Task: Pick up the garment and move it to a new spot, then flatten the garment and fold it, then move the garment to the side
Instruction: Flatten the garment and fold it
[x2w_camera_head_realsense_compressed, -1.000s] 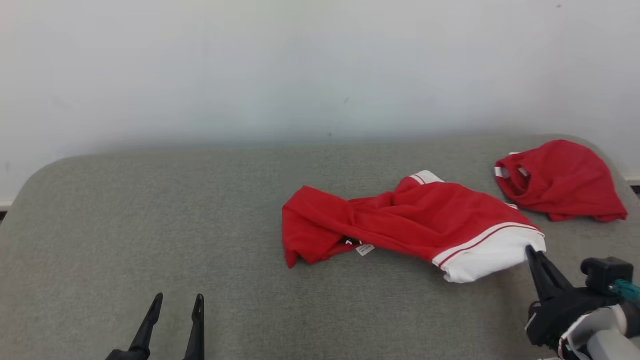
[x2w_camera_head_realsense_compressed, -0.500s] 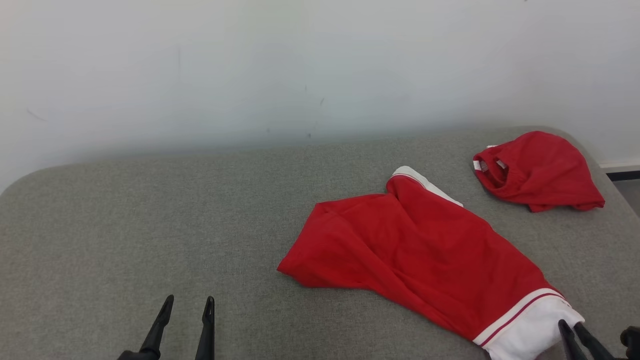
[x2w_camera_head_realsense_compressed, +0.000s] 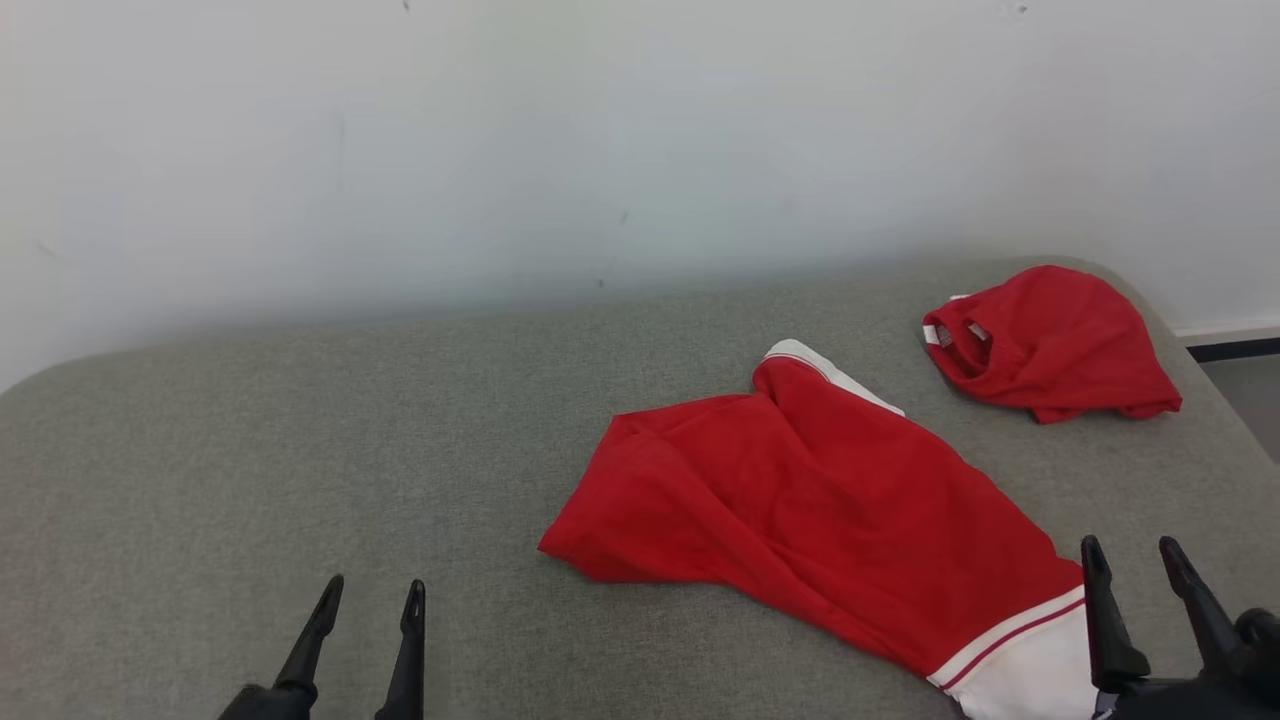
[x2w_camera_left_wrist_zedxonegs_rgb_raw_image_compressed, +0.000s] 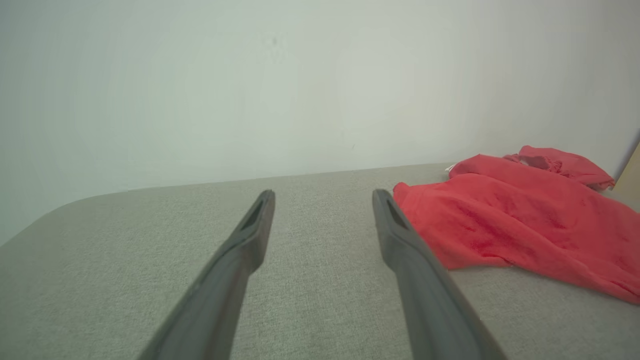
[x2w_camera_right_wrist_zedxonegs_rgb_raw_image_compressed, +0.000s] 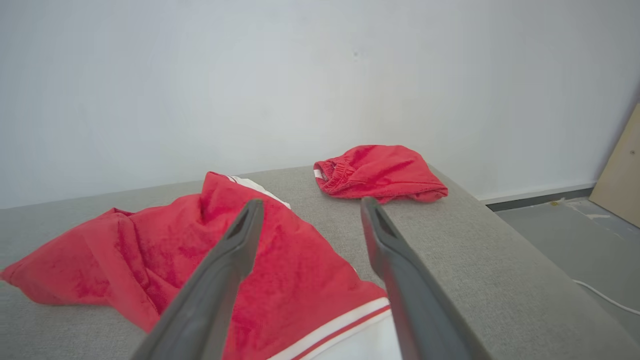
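Red garment (x2w_camera_head_realsense_compressed: 800, 500), white hem band with a red stripe, lies loosely spread and creased on the grey padded surface (x2w_camera_head_realsense_compressed: 300, 450), right of centre. Right fingers (x2w_camera_head_realsense_compressed: 1103, 610) wide apart at the white hem, gripping nothing. Left fingers (x2w_camera_head_realsense_compressed: 310, 640) apart, empty, well left of it.

I am looking at a plain pale wall (x2w_camera_head_realsense_compressed: 600, 150), evenly lit, running behind everything; a grey fabric-covered platform (x2w_camera_head_realsense_compressed: 250, 450) with rounded corners is sitting against it; past its right edge I am seeing grey floor (x2w_camera_right_wrist_zedxonegs_rgb_raw_image_compressed: 575, 235), a dark baseboard (x2w_camera_right_wrist_zedxonegs_rgb_raw_image_compressed: 540, 197), a tan board (x2w_camera_right_wrist_zedxonegs_rgb_raw_image_compressed: 622, 170) and a thin white cable (x2w_camera_right_wrist_zedxonegs_rgb_raw_image_compressed: 605, 297) lying on that floor.
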